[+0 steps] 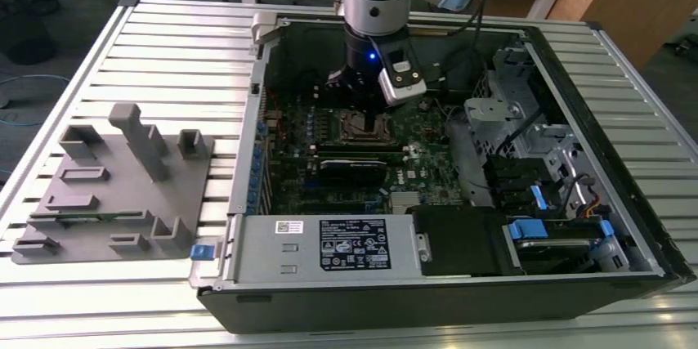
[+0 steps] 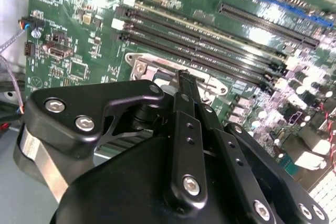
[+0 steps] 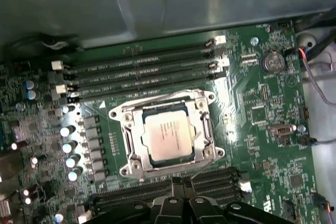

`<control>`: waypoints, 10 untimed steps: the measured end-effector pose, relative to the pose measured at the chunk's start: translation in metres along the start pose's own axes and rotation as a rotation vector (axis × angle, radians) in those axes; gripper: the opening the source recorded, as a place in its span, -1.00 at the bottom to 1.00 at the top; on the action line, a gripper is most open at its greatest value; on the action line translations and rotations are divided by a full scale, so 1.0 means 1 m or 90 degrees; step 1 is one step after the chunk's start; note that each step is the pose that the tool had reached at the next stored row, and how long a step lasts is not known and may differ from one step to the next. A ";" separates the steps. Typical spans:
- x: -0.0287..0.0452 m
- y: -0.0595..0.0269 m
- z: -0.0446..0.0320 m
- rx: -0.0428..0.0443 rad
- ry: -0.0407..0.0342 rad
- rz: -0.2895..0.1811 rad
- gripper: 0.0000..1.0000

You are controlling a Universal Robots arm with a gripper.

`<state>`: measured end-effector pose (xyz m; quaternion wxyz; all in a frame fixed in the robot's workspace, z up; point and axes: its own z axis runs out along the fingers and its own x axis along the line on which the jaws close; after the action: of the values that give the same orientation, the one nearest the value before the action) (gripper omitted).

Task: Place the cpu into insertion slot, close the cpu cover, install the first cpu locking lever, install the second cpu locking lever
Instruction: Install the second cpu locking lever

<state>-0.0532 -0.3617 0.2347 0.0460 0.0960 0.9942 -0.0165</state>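
Cpu seated under cover, just beyond narrow, empty jaws.

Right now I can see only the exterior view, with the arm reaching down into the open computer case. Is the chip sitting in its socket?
Observer: Yes. In the first wrist view the cpu lies flat in the insertion slot, silver top up.
Operator: Is that metal frame down over it?
Observer: It looks so. The cpu cover lies flat around the chip, whose top shows through the cut-out.
Operator: And where is the claw?
Observer: The gripper, fingers together, is at the socket's edge, by the long black slots. I cannot tell whether it touches anything.
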 end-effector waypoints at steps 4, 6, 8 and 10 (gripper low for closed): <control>0.0004 -0.0009 0.0001 0.0024 -0.0004 0.000 -0.79; 0.0017 -0.0012 0.0004 0.0033 -0.0007 -0.001 -0.79; 0.0037 -0.0016 0.0006 0.0045 -0.0009 -0.001 -0.79; 0.0062 -0.0020 0.0013 0.0056 -0.0011 -0.002 -0.79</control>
<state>-0.0595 -0.3626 0.2329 0.0465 0.0949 0.9942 -0.0211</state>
